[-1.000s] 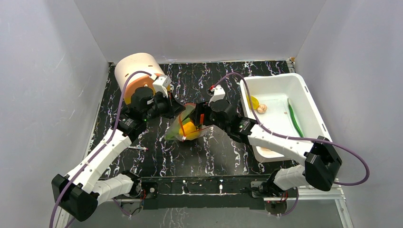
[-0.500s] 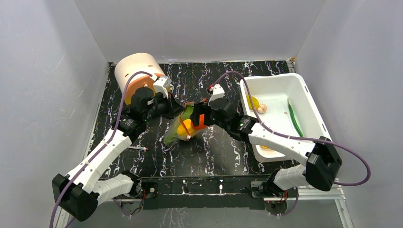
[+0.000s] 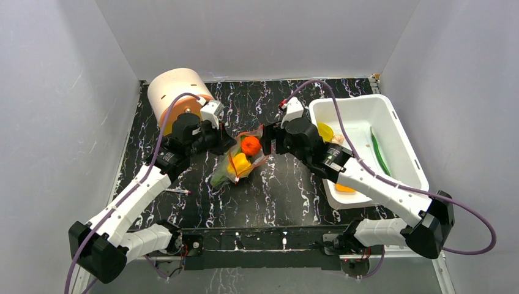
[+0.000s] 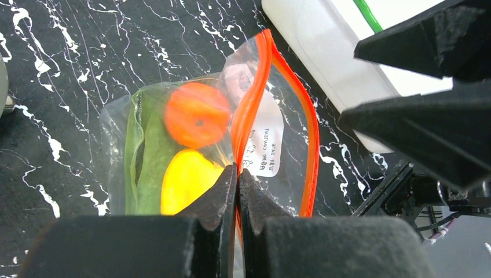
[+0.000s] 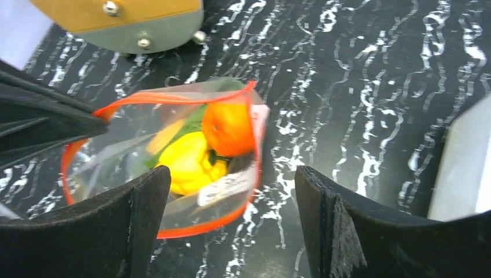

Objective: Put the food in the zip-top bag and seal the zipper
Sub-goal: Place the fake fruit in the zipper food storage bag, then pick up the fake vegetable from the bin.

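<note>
Now, left fingers (image 4: 215, 200) tight on the zipper (image 4: 253, 92); right fingers (image 5: 118, 231) wide apart, near the zip-top bag (image 5: 124, 124)

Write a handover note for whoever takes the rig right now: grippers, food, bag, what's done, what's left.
Left gripper: shut on the red strip of the bag, whose mouth gapes open.
Right gripper: open, empty, just off the bag's mouth.
Done: tomato, yellow pepper and green leaf are in the bag.
In the white tub: a yellow piece and a green pod.
To do: bag those, then press the strip shut.
</note>
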`<action>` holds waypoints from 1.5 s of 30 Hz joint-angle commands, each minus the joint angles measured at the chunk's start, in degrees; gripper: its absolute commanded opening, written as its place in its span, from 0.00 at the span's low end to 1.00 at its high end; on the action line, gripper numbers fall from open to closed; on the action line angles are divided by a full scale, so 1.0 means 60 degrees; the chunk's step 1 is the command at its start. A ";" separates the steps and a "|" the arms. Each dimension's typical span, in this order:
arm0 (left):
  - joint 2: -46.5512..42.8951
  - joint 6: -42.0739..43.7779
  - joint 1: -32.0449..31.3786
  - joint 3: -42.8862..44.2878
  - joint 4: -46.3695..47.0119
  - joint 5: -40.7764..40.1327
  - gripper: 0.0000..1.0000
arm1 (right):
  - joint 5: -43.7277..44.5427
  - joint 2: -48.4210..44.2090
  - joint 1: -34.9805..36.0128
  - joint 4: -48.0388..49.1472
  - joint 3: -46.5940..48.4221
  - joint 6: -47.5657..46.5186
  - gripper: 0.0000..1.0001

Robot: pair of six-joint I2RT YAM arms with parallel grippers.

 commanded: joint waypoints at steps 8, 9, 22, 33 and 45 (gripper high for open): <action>-0.0848 0.1196 -0.0017 -0.0270 0.0281 0.0750 0.00 | 0.1496 -0.0589 -0.1697 -0.0853 0.0400 -0.1296 0.69; -0.0859 0.1224 -0.0020 -0.0332 0.0309 0.0778 0.00 | 0.1518 -0.0611 -0.1934 -0.0893 0.0432 -0.1369 0.69; -0.1010 0.1134 -0.0013 -0.0696 0.0526 0.1068 0.00 | 0.0489 -0.0159 -0.5521 -0.0219 0.0139 -0.1730 0.61; -0.1176 0.1192 -0.0023 -0.0846 0.0529 0.1080 0.00 | -0.0927 0.1204 -0.8164 0.1006 -0.0452 -0.1322 0.55; -0.1332 0.1264 -0.0024 -0.0979 0.0491 0.0795 0.00 | -0.1755 0.2277 -0.8602 0.1691 -0.1021 -0.1357 0.50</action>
